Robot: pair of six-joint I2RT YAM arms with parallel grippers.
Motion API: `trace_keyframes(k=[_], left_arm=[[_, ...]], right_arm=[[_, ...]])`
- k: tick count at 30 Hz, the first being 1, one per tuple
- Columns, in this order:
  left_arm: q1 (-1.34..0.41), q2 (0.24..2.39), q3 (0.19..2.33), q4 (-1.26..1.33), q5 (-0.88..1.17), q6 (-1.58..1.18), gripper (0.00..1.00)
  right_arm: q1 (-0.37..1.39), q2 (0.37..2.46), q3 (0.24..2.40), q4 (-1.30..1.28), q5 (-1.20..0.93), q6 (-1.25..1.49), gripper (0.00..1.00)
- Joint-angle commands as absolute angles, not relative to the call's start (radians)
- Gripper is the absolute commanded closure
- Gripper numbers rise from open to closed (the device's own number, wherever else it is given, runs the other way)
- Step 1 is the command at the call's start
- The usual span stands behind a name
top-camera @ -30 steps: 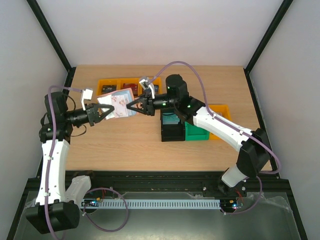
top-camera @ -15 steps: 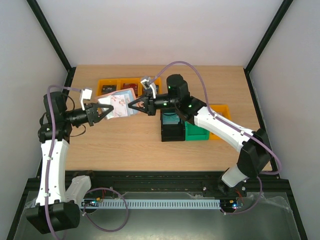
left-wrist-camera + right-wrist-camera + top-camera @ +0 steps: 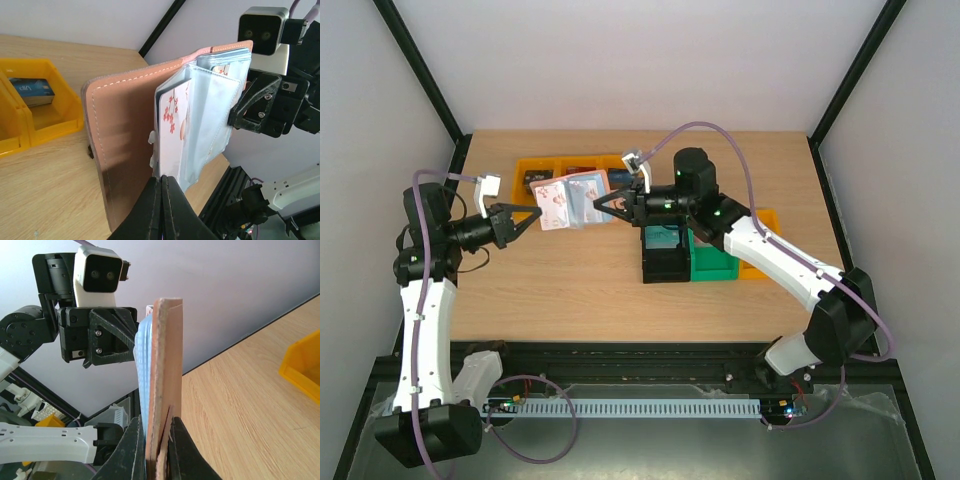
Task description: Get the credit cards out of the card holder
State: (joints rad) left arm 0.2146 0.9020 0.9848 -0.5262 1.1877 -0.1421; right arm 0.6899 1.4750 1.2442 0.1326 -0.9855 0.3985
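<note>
Holder: reddish-brown leather-like fold-over card holder (image 3: 575, 200), off the table and held in the air between my two grippers. In the top view it sits at about 10 o'clock from the table's middle.
Holder, state: opened out, with pale blue plastic inner leaves (image 3: 212, 112) fanned away from the brown cover.
Front leaf: white leaf with red blossom print (image 3: 170, 130). I cannot tell whether it is a card or a sleeve.
Credit cards: not distinguishable singly; the leaves hide what is in them.
Left gripper (image 3: 537, 214): at the holder's 9 o'clock edge in the top view. In my left wrist view the fingers (image 3: 152, 200) are pressed together on the bottom edge of the inner leaves, with no gap showing.
Right gripper (image 3: 598, 201): at the holder's 3 o'clock edge. In my right wrist view the jaws are narrow, pinching the brown cover, which shows edge-on and upright.
Grippers, relation: facing each other across the holder, tips apart.
Row of yellow plastic bins (image 3: 542, 166): on the light wooden table (image 3: 570, 280), at 12 o'clock from the holder, with small dark items inside.
Black plastic bin (image 3: 665, 262): at 4 o'clock from the holder, under my right arm.
Green plastic bin (image 3: 717, 264): touching the black bin at its 3 o'clock.
Single yellow plastic bin (image 3: 765, 217): at 2 o'clock from the green bin, partly covered by my right arm.
</note>
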Motion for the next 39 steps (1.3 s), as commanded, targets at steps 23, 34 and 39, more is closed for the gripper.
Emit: trace_keyframes(k=[23,34,39], left_arm=[[0.225,0.912,1.029,-0.476,1.128,-0.237,0.98],[0.241,0.925,1.116,-0.582,0.957,-0.122,0.98],[0.243,0.940,1.151,-0.598,0.949,-0.105,0.98]], right_arm=[[0.679,1.494,1.266,0.165,-0.986,0.469,0.98],[0.678,1.586,1.262,-0.014,-0.895,0.469,0.98],[0.697,1.655,1.206,0.041,-0.896,0.580,0.98]])
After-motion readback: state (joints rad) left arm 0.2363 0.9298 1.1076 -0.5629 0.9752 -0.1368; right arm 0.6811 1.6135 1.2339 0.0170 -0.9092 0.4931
